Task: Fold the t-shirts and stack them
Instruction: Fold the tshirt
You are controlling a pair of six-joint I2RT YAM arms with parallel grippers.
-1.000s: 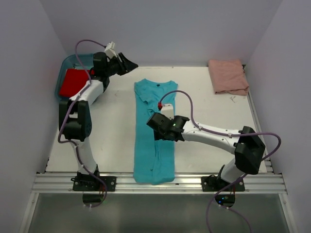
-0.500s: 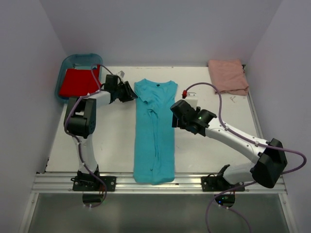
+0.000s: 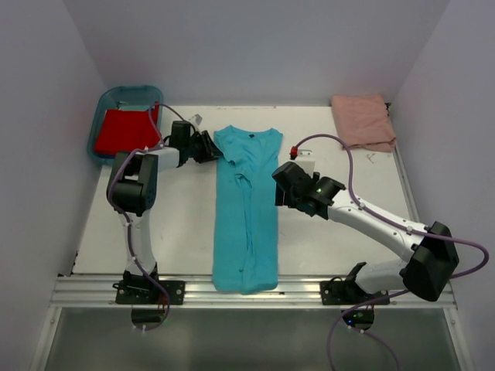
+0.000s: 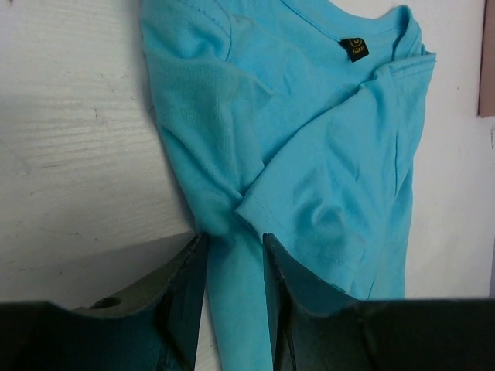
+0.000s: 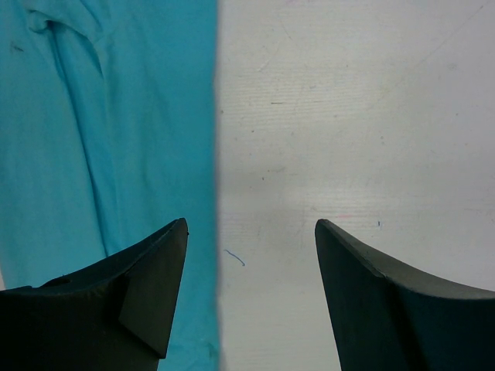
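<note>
White flat surface (image 3: 340, 224) holds everything. Biggest item: turquoise cloth t-shirt (image 3: 246, 224), mid-surface, neck at the far end, hem at the near edge. Both sides are folded in, so it's a long narrow strip; cross-folds not done.

Pale salmon-pink cloth t-shirt (image 3: 362, 122) sits folded in the far-right corner, looks finished. Red cloth t-shirt (image 3: 122, 130) is in the blue plastic tub (image 3: 104, 100) far left, not yet laid out.

My read: 1 of 3 done, 1 about halfway, 1 untouched, no stack yet.

Left hand (image 3: 209, 145) is at the turq shirt's left shoulder edge. Narrow gap, cloth shows between the fingers (image 4: 189, 286), can't tell if it's pinched.

Right hand (image 5: 251, 228) is spread wide, empty, straddling the shirt's right edge.

Small dark neck label (image 4: 355, 49) faces up.
</note>
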